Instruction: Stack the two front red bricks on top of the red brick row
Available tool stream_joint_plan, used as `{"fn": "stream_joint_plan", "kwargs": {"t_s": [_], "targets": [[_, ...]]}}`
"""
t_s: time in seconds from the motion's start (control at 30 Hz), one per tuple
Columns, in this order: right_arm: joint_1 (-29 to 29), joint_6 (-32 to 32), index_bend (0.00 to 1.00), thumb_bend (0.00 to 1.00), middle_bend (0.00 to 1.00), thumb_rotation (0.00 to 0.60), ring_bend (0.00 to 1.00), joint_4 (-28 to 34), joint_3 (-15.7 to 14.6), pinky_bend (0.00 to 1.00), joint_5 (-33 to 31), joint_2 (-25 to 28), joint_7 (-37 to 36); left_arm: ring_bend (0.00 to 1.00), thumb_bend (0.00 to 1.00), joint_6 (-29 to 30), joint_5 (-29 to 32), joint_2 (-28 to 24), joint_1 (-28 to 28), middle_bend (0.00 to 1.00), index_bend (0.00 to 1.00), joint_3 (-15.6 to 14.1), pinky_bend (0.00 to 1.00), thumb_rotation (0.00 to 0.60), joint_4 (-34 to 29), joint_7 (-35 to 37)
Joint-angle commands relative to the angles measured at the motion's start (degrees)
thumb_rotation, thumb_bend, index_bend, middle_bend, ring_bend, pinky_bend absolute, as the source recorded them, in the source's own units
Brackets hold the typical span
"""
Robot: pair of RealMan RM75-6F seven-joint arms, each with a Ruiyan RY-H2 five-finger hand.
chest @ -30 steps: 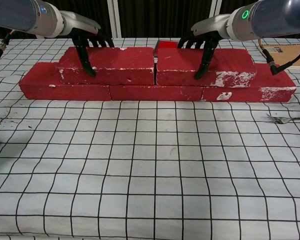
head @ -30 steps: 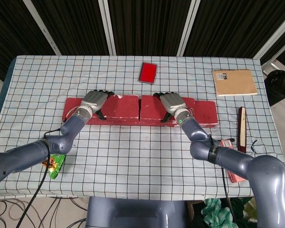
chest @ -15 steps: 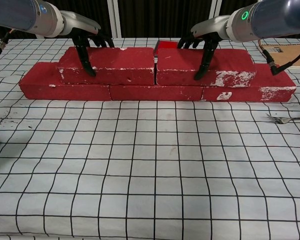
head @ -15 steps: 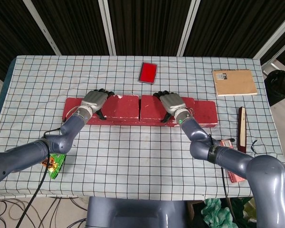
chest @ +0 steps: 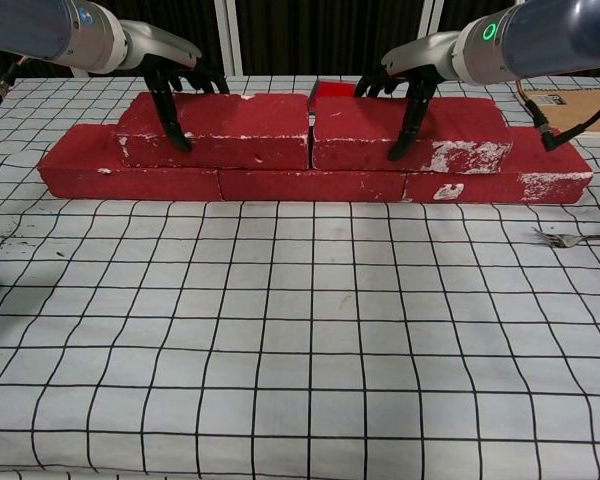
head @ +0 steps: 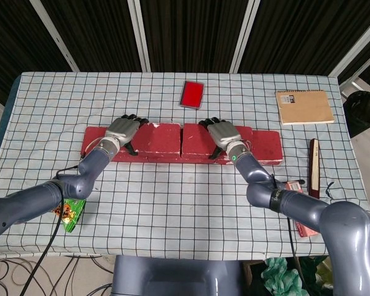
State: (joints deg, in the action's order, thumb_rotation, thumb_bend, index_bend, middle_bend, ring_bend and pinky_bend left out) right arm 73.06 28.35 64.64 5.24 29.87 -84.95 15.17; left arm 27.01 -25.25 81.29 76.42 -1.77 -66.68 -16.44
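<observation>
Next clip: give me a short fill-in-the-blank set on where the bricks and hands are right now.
1. The two upper bricks sit on a bottom row of ___ red bricks.
2. The left hand grips the ___ upper brick.
3. The small red card lies ___ the brick row.

Missing words: three; left; behind

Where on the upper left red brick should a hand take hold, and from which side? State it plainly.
Grip the upper left brick across its narrow width, from above: thumb on the front long face, fingers over the back edge, as the left hand does. Its ends are poor: one abuts the upper right brick.
</observation>
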Motion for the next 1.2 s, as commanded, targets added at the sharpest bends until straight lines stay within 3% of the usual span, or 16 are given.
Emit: {"fn": "stream_joint_plan", "kwargs": {"t_s": [0.03,1.2], "targets": [[0.0,-0.2,0.09,0.09,0.06,0.600,0.02,0.0,-0.1,0.14,0.0,0.1,-0.1,0.00,0.05,-0.1,0.2,0.0,0.1,0.12,0.10,-0.1,0.08,0.600,0.1,0.0],[-0.4,0.8,0.09,0.07,0.06,0.600,0.02,0.0,0.3,0.11,1.2,0.0,-0.6,0.00,0.00,-0.4,1.4,-0.2,0.9,0.10,0.08,-1.2,0.05,0.600,-0.2,0.4]]}}
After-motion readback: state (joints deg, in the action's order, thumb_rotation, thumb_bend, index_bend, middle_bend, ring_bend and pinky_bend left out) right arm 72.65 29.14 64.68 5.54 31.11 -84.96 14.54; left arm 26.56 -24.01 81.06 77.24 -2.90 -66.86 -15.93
